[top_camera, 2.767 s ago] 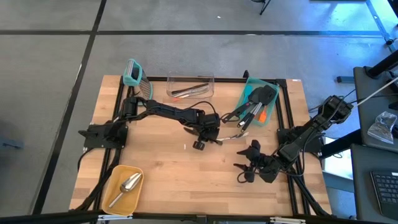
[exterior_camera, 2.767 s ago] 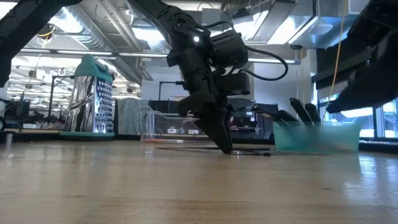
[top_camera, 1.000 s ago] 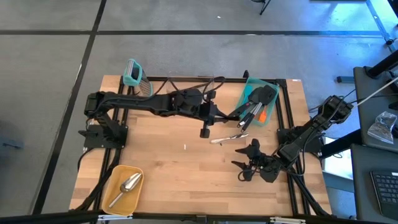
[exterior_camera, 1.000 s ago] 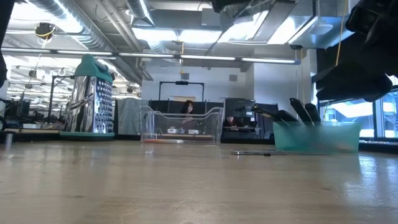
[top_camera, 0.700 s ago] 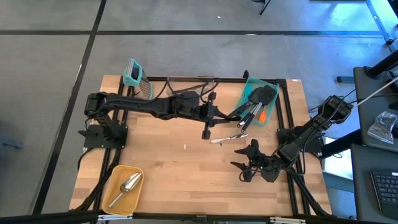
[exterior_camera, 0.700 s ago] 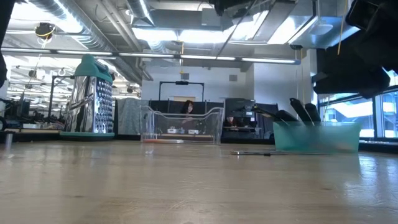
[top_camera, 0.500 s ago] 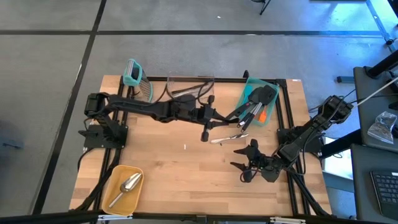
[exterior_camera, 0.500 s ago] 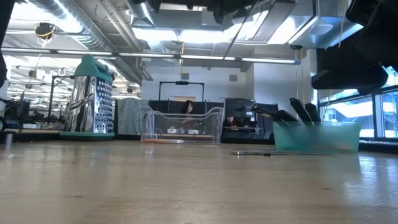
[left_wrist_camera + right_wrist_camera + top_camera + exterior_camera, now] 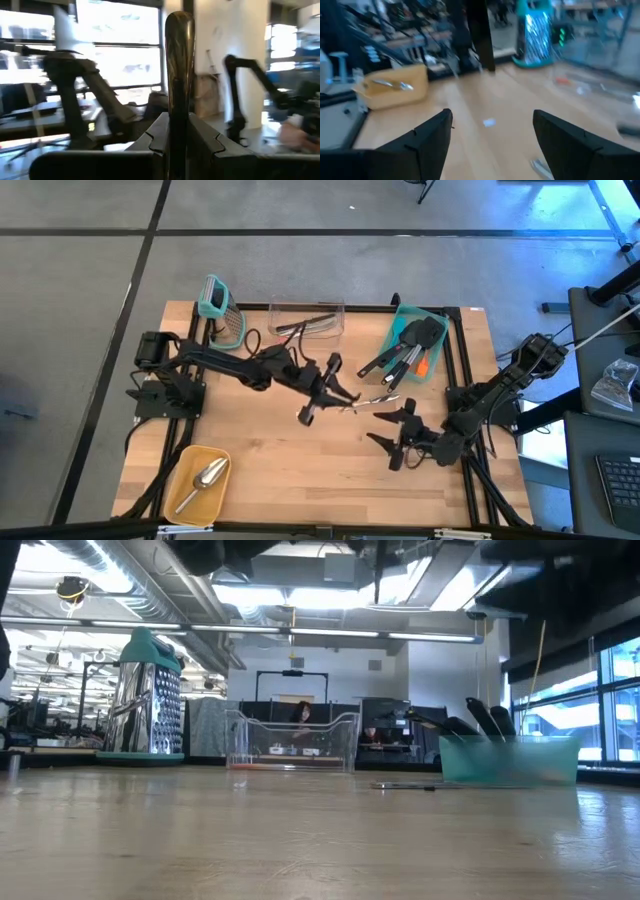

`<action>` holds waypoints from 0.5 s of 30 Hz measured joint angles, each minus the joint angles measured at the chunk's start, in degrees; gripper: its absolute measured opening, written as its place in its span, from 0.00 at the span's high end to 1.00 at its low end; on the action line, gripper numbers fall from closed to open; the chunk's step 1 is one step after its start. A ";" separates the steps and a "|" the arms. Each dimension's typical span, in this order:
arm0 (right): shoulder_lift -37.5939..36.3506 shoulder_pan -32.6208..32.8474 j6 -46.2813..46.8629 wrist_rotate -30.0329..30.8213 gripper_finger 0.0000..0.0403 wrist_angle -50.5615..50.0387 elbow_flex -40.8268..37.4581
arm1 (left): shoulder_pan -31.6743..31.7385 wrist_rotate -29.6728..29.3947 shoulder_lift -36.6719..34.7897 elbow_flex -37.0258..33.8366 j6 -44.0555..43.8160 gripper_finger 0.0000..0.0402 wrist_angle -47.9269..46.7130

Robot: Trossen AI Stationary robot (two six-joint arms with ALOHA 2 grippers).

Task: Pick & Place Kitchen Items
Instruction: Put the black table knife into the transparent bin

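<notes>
My left gripper (image 9: 322,387) hangs over the middle of the table, shut on a dark long utensil (image 9: 306,412). In the left wrist view that utensil (image 9: 179,60) stands up between my fingers. A thin metal piece (image 9: 368,400) lies flat on the wood just to its right. My right gripper (image 9: 384,441) is open at the near right, with nothing between its fingers (image 9: 432,137). Black turners and an orange spatula (image 9: 408,352) lean out of a teal bin (image 9: 436,340). My left gripper pinches the dark utensil's long handle (image 9: 178,125) between its two fingers (image 9: 156,136). The handle's rounded end (image 9: 180,22) sticks out well past the fingertips. The utensil is lifted clear of the table.
A clear container (image 9: 306,318) with a few utensils stands at the far middle, a teal-topped grater (image 9: 216,304) at the far left. A yellow tray (image 9: 182,468) with a silver scoop (image 9: 207,475) sits at the near left. Bare wood lies between the arms.
My left gripper has risen high above the table's middle, tipping its fingers upward, with the dark utensil still in its hold. My right gripper has risen slightly and tipped up, still open.
</notes>
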 joint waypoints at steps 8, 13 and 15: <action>0.00 -5.13 -12.34 -15.60 0.31 18.10 0.00 | -5.21 4.79 0.00 0.00 -1.24 0.91 3.57; 0.00 -12.06 -12.65 -34.93 0.31 26.86 0.00 | -9.07 4.16 0.04 0.00 -0.75 0.91 6.30; 0.00 -14.98 -12.65 -43.86 0.31 30.56 0.00 | -10.60 3.75 0.04 0.00 -0.22 0.91 7.59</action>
